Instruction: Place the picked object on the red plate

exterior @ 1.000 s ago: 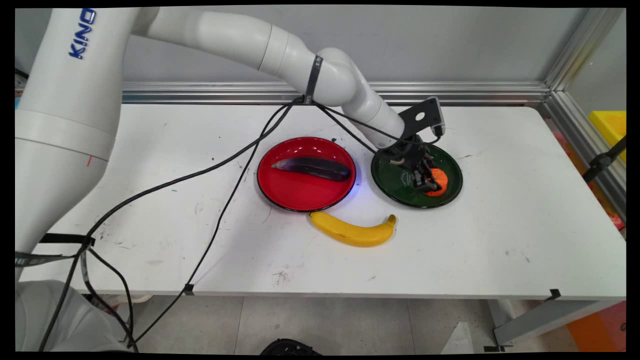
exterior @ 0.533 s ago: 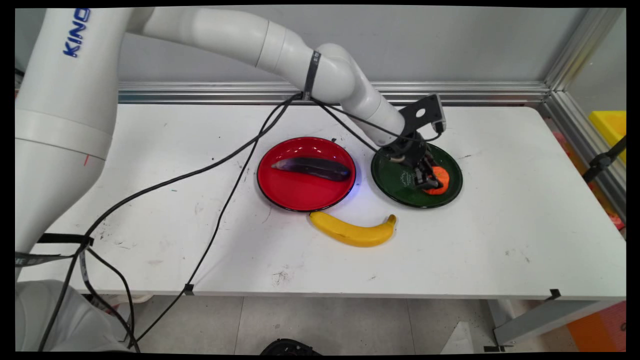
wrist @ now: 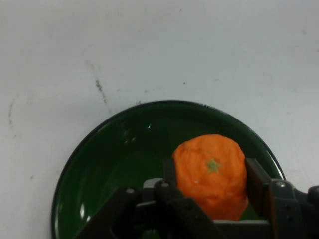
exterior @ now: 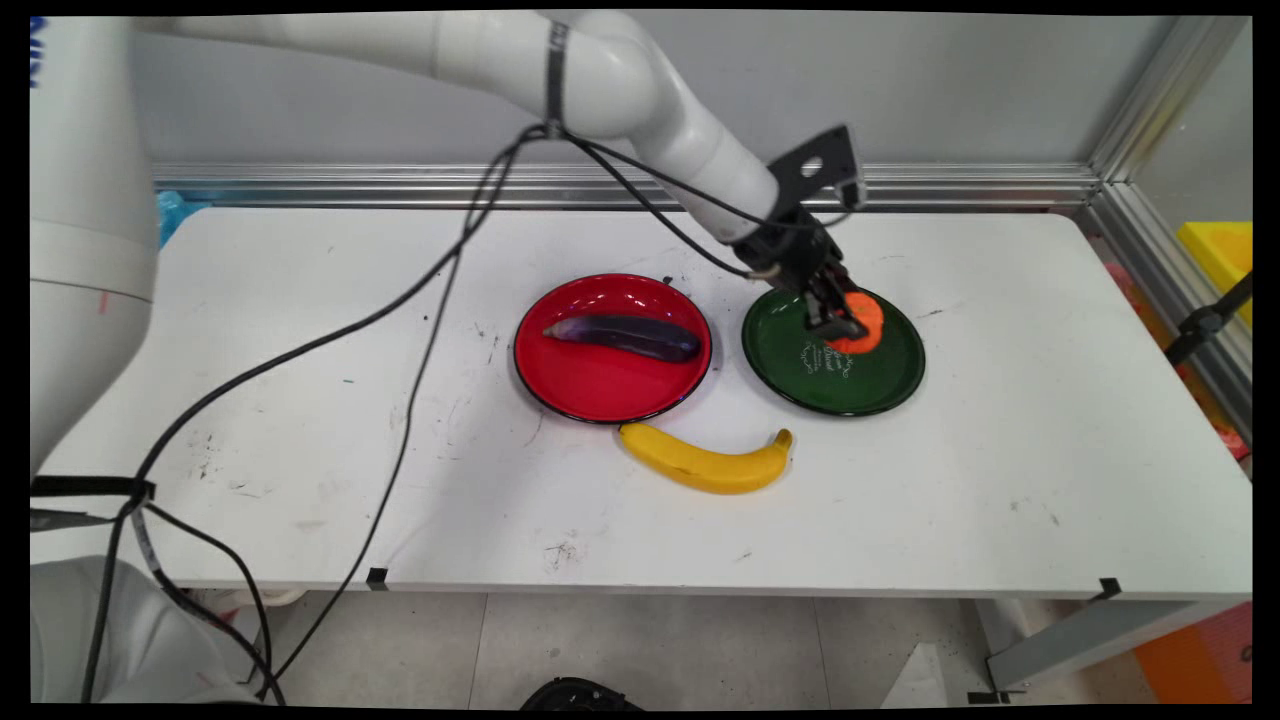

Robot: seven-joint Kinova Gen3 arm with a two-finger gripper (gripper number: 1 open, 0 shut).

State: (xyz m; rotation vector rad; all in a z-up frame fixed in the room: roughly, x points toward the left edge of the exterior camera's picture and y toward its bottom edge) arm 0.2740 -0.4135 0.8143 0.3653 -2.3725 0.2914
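Main view, gripper: the black gripper (exterior: 838, 322) hangs over the far part of a green plate (exterior: 800, 395), clenched around an orange toy fruit (exterior: 864, 322).
Main view, fruit: it sits between the fingers and appears raised off the plate.
Main view, beside the gripper: a red plate (exterior: 600, 398) holding a dark purple eggplant (exterior: 625, 337) lies to the picture's left of the gripper, just beside the green plate.
Main view, nearer the camera: a yellow banana (exterior: 700, 462) lies on the white table (exterior: 1000, 450), apart from the gripper and close to both plates' near rims.
Hand view, gripper: the gripper (wrist: 213, 177) has its fingers (wrist: 257, 181) pressed on either side of the orange fruit (wrist: 209, 196), green star mark facing the camera.
Hand view, beyond the fruit: the green plate (wrist: 124, 149) lies under it, with scuffed table (wrist: 149, 50) past the rim.
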